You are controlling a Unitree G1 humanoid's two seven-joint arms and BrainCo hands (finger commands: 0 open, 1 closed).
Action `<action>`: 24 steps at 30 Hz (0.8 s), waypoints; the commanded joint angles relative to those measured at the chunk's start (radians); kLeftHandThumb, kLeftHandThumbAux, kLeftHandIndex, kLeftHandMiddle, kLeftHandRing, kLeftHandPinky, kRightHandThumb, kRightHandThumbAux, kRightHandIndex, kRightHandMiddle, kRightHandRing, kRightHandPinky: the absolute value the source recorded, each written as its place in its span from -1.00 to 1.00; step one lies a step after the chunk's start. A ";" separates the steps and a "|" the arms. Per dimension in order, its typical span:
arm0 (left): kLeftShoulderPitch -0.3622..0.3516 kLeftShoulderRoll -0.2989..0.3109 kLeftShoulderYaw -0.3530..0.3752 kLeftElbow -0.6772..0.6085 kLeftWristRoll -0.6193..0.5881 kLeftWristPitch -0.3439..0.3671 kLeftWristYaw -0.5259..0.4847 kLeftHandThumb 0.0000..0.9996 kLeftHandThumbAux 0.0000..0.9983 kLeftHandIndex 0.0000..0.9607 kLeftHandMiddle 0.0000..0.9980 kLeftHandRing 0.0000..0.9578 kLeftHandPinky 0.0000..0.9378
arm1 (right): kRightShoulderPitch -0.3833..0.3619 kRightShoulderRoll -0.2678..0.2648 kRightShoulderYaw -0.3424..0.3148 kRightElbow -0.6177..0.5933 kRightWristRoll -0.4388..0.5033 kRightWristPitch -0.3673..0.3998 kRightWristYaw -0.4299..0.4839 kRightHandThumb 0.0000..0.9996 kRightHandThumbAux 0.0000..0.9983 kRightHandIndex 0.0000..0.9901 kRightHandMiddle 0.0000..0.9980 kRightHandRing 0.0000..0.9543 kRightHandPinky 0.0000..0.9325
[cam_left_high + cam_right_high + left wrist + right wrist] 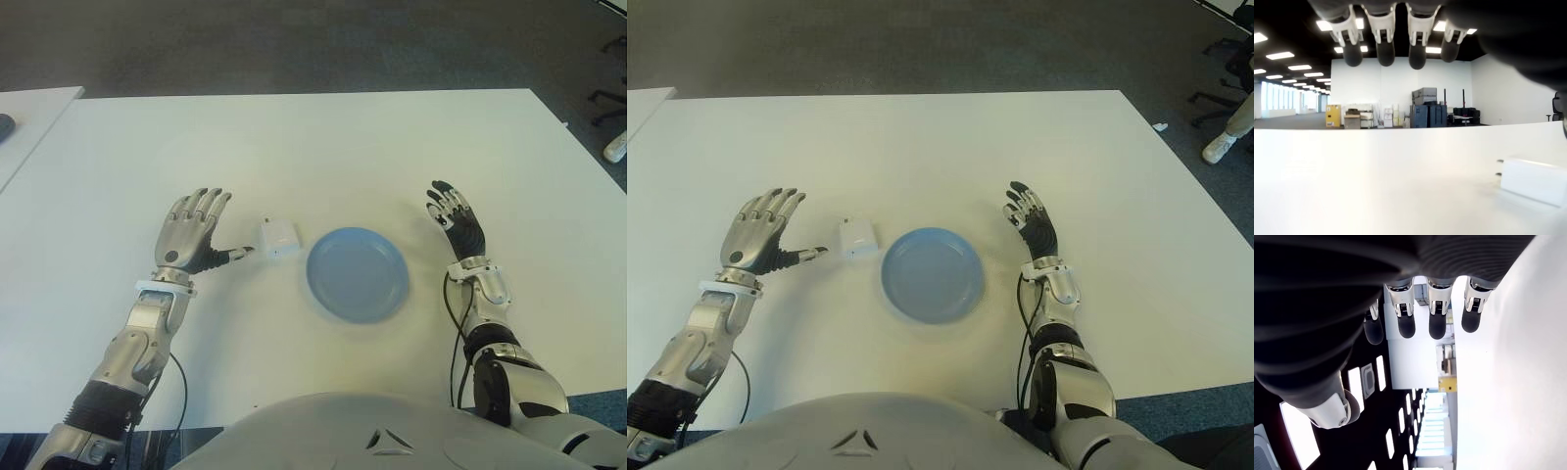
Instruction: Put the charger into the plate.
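Note:
A small white charger [278,238] lies on the white table [323,147], just left of a round blue plate [358,273]. My left hand [196,233] is open to the left of the charger, fingers spread and thumb pointing at it with a small gap between. In the left wrist view the charger [1535,180] shows its prongs, apart from the fingertips [1385,51]. My right hand [455,219] is open to the right of the plate, holding nothing. The plate holds nothing.
A second white table [29,117] stands at the far left with a dark object [5,124] on it. An office chair base [609,103] and a person's shoe [615,147] show on the floor at the far right.

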 commanded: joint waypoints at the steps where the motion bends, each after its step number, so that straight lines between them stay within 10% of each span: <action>1: -0.012 0.013 0.013 0.044 -0.032 -0.018 -0.035 -0.45 -0.35 -0.78 -0.83 -0.84 -0.78 | 0.091 0.045 -0.001 0.051 0.011 0.029 0.002 -0.50 0.33 -0.76 -0.80 -0.83 -0.86; 24: -0.083 0.072 0.020 0.174 -0.139 -0.090 -0.195 -0.31 -0.38 -0.78 -0.85 -0.87 -0.78 | 0.106 0.043 -0.007 0.029 0.016 0.032 0.015 -0.50 0.33 -0.76 -0.80 -0.83 -0.86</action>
